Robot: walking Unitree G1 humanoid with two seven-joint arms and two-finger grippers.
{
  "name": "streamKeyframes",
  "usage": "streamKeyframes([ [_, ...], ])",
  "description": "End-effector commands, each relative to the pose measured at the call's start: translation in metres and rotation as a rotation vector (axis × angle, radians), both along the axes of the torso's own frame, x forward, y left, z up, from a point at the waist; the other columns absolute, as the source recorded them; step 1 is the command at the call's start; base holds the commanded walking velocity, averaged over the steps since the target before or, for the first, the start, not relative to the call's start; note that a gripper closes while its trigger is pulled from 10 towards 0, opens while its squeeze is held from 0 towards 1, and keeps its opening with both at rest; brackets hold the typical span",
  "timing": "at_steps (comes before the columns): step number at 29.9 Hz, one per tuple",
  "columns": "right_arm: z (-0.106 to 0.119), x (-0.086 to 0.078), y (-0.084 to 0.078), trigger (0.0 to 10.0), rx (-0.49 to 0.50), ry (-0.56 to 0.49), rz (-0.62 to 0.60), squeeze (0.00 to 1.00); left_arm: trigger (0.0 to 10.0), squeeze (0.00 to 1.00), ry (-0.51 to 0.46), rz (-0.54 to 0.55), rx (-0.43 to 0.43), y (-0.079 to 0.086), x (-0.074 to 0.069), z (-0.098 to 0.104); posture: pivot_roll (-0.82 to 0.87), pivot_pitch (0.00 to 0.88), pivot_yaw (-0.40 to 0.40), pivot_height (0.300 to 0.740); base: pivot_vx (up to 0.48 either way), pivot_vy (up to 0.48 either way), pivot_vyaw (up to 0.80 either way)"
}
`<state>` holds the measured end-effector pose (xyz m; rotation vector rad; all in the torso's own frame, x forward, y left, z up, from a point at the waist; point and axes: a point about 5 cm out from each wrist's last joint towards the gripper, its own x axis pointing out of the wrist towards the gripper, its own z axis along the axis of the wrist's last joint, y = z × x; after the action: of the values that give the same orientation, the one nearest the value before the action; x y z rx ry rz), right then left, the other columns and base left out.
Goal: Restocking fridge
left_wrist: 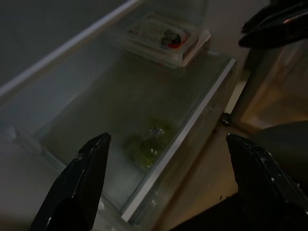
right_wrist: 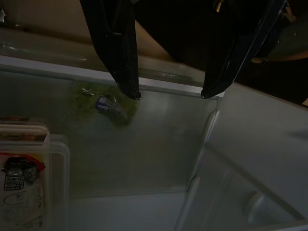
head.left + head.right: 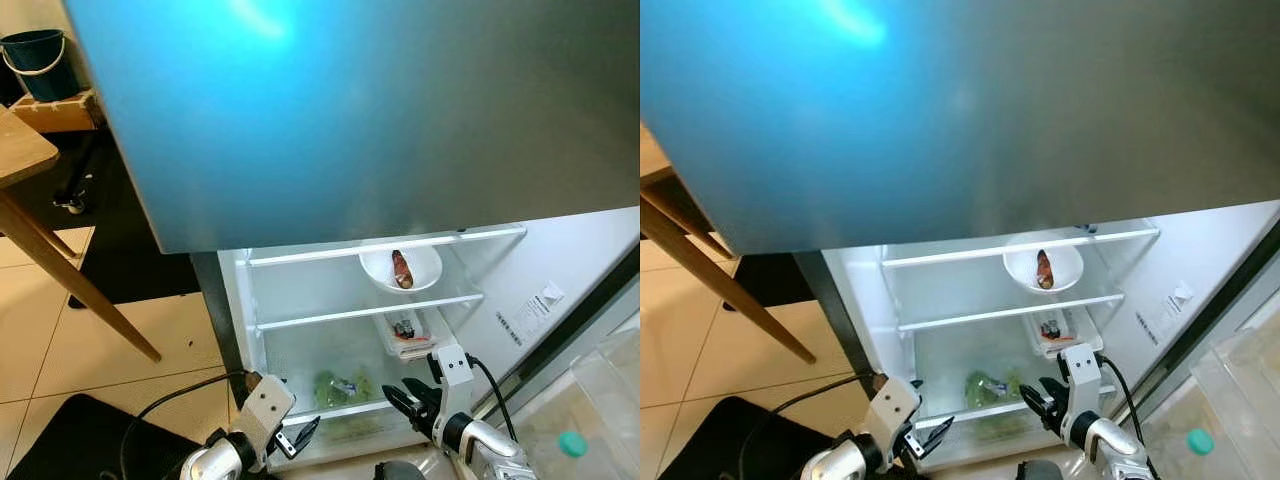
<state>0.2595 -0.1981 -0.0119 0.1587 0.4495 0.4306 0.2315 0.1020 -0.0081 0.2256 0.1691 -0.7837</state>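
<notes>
A: Hovering empty, both spread wide: left gripper (image 3: 300, 438) and right gripper (image 3: 408, 398) before the crisper drawer (image 1: 183, 139) holding bagged greens (image 3: 343, 385).

B: Risk: fingers knocking the drawer's front edge.

Pale beige floor tiles (image 3: 70, 330) run under a wooden table (image 3: 22, 150), whose slanted leg (image 3: 75, 278) crosses them. A dark mat (image 3: 70, 440) lies on the floor nearby. Behind the table, a dark blue bucket (image 3: 38, 60) sits on a wooden stand (image 3: 60, 112).
</notes>
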Motion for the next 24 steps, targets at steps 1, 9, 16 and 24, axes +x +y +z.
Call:
streamKeyframes([
  [1,-0.0028,-0.0041,-0.0018,10.0,0.006,0.007,-0.013,0.00,10.0,0.00,-0.030,-0.024,-0.002,-0.0047,0.0034,0.0051,-0.02,0.073,-0.007,0.630,0.000,0.000,0.00],
  [9,-0.0017,-0.0038,-0.0016,10.0,0.017,-0.001,-0.001,0.00,10.0,0.00,-0.029,-0.041,0.007,-0.0066,0.0034,0.0056,-0.02,0.073,-0.007,0.630,0.000,0.000,0.00],
  [16,-0.0022,-0.0044,-0.0010,10.0,0.026,0.005,0.002,0.00,10.0,0.00,-0.004,-0.037,0.010,-0.0086,0.0021,0.0030,-0.02,0.073,-0.007,0.630,0.000,0.000,0.00],
  [24,-0.0021,-0.0038,0.0001,10.0,0.033,0.005,0.001,0.00,10.0,0.00,0.036,-0.004,0.050,-0.0086,0.0045,-0.0018,-0.02,0.071,-0.007,0.630,-0.034,0.000,0.00],
])
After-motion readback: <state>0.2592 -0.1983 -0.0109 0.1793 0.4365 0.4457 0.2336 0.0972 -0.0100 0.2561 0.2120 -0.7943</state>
